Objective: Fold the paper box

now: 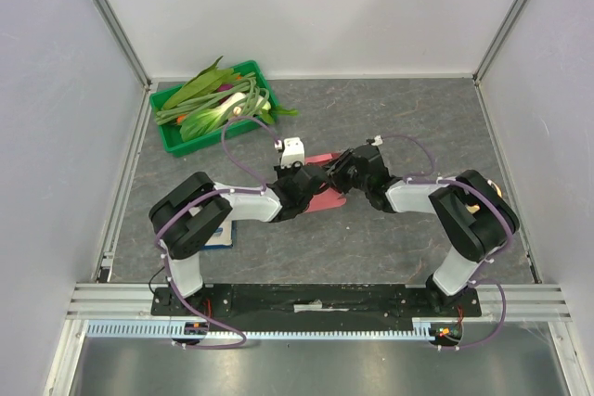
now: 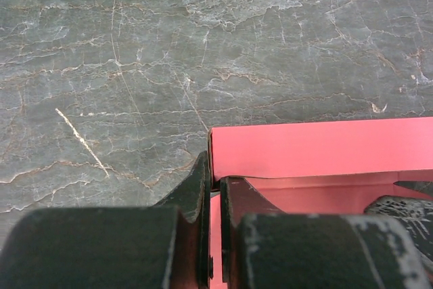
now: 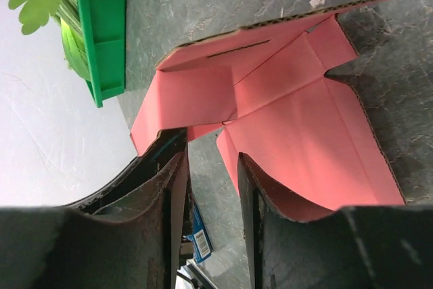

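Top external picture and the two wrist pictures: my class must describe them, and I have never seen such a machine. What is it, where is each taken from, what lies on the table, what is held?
Two robot arms are bolted at the grey table's near edge, each ending in a two-finger tool. The top view looks down from above and behind; the other cameras ride on the wrists. On the table: a green tray of leafy vegetables, a blue-and-white booklet by the left arm, and a pink paper box, partly folded. The left tool pinches a raised wall of it; the right tool has its fingers apart beside a flap.
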Controlling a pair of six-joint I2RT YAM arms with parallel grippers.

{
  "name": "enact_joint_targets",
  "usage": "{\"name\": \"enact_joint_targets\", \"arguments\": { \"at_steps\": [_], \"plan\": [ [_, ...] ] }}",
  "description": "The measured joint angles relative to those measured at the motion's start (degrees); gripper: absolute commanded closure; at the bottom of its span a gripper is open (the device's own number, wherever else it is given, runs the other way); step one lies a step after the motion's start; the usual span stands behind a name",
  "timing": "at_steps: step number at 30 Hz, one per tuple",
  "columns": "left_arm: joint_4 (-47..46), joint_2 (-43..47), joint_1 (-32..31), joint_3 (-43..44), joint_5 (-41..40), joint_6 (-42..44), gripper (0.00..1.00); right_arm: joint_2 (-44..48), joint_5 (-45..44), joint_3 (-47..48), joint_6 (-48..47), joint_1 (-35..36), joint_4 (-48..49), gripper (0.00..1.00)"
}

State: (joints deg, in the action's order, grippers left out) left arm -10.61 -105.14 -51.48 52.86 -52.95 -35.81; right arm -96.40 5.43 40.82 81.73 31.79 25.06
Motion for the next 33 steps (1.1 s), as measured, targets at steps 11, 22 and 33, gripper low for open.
{"name": "enact_joint_targets", "arguments": {
  "at_steps": [11, 22, 33],
  "plan": [
    [1.2, 0.0, -0.8, 0.2, -1.0, 0.0, 0.98, -0.5, 0.8, -0.2, 1.1, 0.1, 2.9, 0.51],
    [1.6, 0.0, -0.8, 0.3, -1.0, 0.0, 0.98, -0.2, 2.4, -0.7, 1.4, -0.1, 7.5, 0.57],
    [1.6, 0.0, -0.8, 0.3, -1.0, 0.0, 0.98, -3.9, 1.8, 1.7, 3.0, -0.5, 8.9, 0.78]
  ]
}}
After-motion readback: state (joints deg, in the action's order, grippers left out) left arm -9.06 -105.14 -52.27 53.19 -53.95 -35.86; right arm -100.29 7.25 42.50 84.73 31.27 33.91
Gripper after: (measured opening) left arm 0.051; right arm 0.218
